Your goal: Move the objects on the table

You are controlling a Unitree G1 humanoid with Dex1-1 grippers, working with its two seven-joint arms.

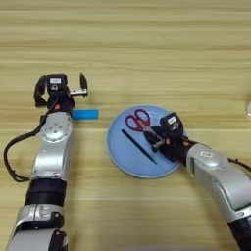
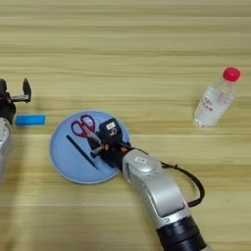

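Nearest, on the tan wooden table (image 2: pixel 147 44), a round blue plate (image 1: pixel 128 156) with the right gripper (image 1: pixel 158 143) reaching in from the near right, its black body covering the plate's right rim. Hard to read how those fingers stand: dark against dark, fingertips lost where the silver blades disappear. On the plate, red-handled scissors (image 1: pixel 138 120), handles toward the far side, blades mostly hidden beneath the gripper; whether clamped or merely touched, cannot tell. Also a thin black stick (image 1: pixel 138 146) lying slantwise left of the scissors. Further left, the left gripper (image 1: pixel 61 90) with fingers spread wide, holding nothing, cut off at the picture edge in the right eye view. Just right of that wrist, flat on the wood, a blue strip (image 1: pixel 86 114). Far right, a clear bottle with a red cap (image 2: pixel 216 98), leaning rightward, barely a sliver in the left eye view.
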